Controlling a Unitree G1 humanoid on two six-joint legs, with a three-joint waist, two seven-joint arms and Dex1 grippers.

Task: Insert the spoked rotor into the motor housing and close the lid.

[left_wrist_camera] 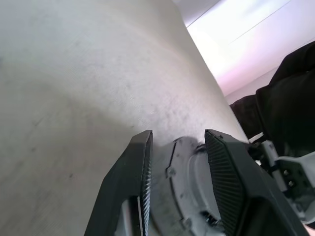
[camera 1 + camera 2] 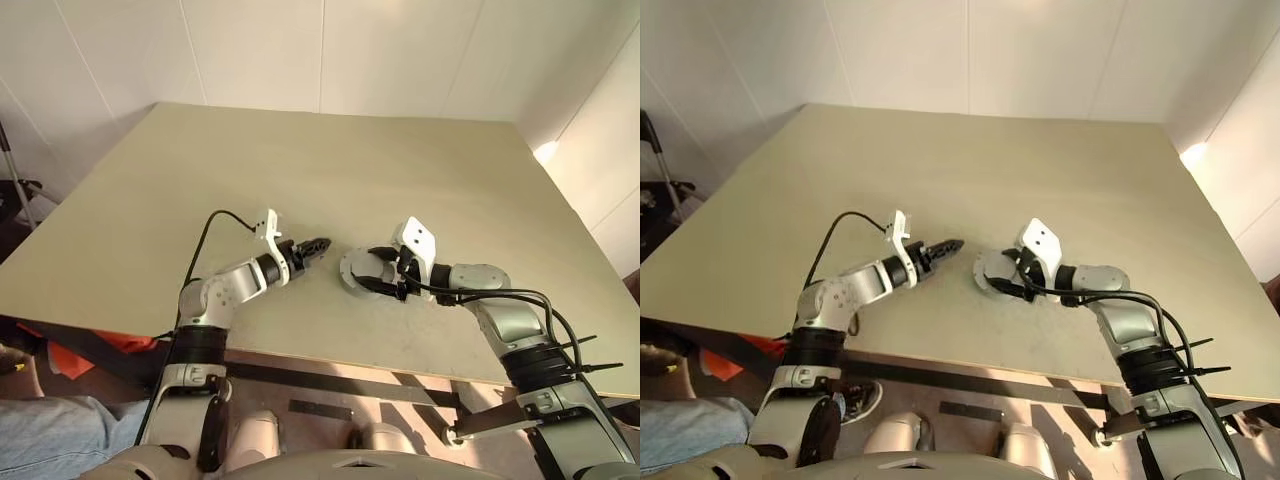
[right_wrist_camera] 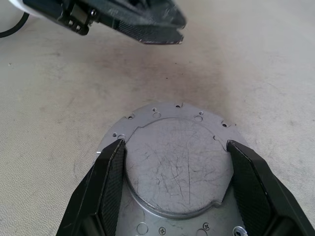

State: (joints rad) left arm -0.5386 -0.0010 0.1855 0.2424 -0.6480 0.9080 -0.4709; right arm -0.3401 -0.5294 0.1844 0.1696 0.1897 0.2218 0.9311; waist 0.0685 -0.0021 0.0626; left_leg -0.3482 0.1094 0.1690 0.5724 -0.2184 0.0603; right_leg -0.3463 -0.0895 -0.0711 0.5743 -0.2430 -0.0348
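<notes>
A round silver part with a flanged rim of small holes, the motor housing [image 3: 179, 167], lies flat on the table [image 2: 300, 150]. Its upward face is a flat scratched silver disc; I cannot tell whether that face is the lid. My right gripper [image 3: 176, 145] is shut on it, one finger pressing each side of the raised disc. My left gripper [image 2: 322, 243] hovers just left of the housing and a little above the table. It points at the housing, fingers [image 1: 142, 167] apart with nothing between them. The spoked rotor is hidden or out of view.
The table's near edge runs right under both forearms. A black cable [image 2: 205, 235] loops over the left arm. A person's leg in jeans [image 2: 40, 430] and something red [image 2: 130, 342] show below the front left edge. A white wall stands behind.
</notes>
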